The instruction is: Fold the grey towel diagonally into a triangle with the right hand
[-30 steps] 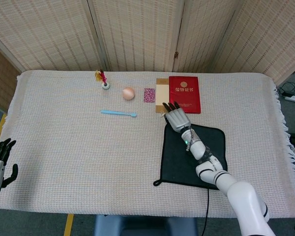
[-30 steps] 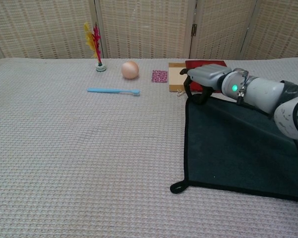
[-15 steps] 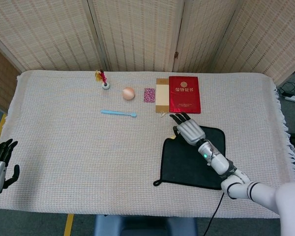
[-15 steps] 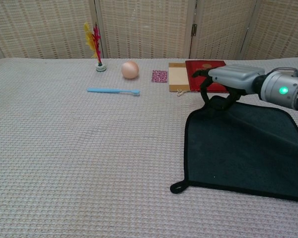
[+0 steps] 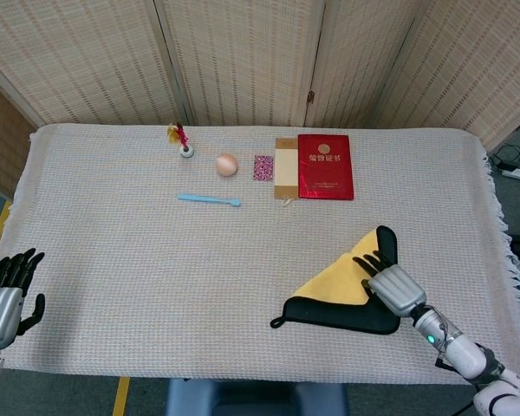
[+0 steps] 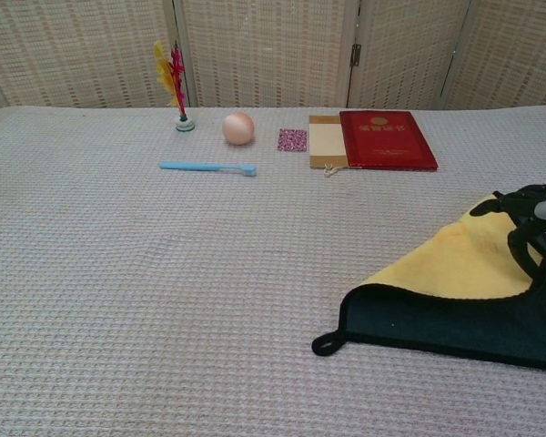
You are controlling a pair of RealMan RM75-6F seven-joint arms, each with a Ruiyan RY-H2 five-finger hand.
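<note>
Now the grey towel lies near the front right of the tabletop, one corner folded over so its yellow underside faces up as a triangle. The right hand is moving with that fold, fingers curled around the turned cloth. The left hand hangs off the tabletop's left edge, fingers spread and empty.

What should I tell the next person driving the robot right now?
Right robot hand: on the grey towel, moving with the folded-over flap, whose yellow underside faces up; whether it grips the corner is unclear.
Left robot hand: open, at the table's near left edge.
Under way: the far corner is being brought across diagonally; the towel looks triangular.
Still to do: release and press the fold flat.
</note>
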